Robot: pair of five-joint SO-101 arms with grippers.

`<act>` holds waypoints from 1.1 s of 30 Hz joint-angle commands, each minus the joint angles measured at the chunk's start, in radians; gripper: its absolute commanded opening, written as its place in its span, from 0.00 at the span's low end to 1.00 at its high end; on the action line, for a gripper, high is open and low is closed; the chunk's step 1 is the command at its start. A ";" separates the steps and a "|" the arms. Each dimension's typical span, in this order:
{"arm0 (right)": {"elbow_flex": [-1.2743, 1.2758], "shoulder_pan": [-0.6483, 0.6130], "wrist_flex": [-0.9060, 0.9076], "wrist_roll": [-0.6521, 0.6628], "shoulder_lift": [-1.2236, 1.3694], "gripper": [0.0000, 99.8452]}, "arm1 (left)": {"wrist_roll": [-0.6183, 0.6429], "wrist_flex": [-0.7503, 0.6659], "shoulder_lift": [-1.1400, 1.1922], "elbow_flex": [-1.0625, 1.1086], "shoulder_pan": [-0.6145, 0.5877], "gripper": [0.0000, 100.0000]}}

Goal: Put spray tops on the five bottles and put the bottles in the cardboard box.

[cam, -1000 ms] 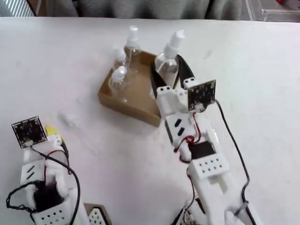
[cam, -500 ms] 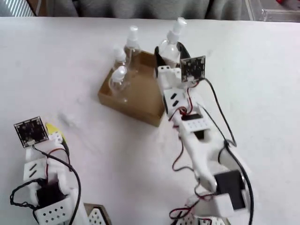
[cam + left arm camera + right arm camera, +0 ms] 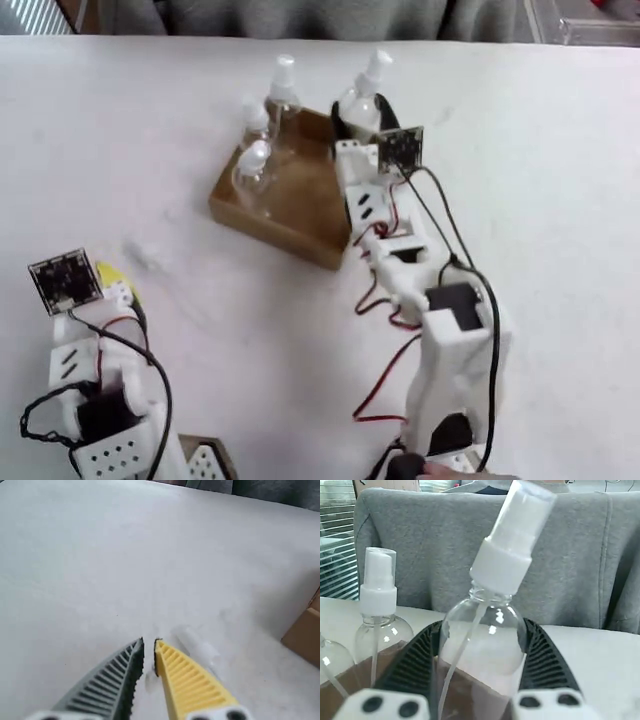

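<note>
The cardboard box (image 3: 290,205) stands at the middle of the table, open side up. Three clear bottles with white spray tops stand in its far left part: one (image 3: 282,92) at the back, one (image 3: 257,120) beside it, one (image 3: 251,166) nearer. My right gripper (image 3: 362,122) is shut on a fourth clear bottle (image 3: 485,645) with a white spray top (image 3: 512,535), upright and slightly tilted, at the box's far right corner. The black fingers (image 3: 412,665) press both sides of its body. My left gripper (image 3: 149,649), grey and yellow fingers together, hovers low over bare table at the near left (image 3: 118,290).
A small clear cap-like piece (image 3: 196,644) lies on the table just beyond my left gripper. A box corner (image 3: 306,630) shows off to one side in that view. A grey cloth (image 3: 570,555) hangs behind the table's far edge.
The right arm has shifted a little, carrying the bottle a short way along the box's right side to its far right corner. The left arm has barely shifted.
</note>
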 commanded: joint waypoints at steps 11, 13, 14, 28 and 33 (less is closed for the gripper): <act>-0.092 0.012 -0.157 0.106 0.147 0.01 | 0.008 -0.025 -0.010 -0.003 -0.005 0.06; -0.092 0.012 -0.163 0.120 0.157 0.01 | 0.008 -0.025 -0.010 -0.003 -0.005 0.06; -0.092 0.010 -0.179 0.115 0.163 0.01 | 0.008 -0.025 -0.010 -0.003 -0.005 0.06; -0.092 0.002 -0.193 0.121 0.199 0.01 | 0.008 -0.025 -0.010 -0.003 -0.005 0.06; -0.152 0.005 -0.200 0.121 0.266 0.01 | 0.008 -0.026 -0.010 -0.003 -0.005 0.06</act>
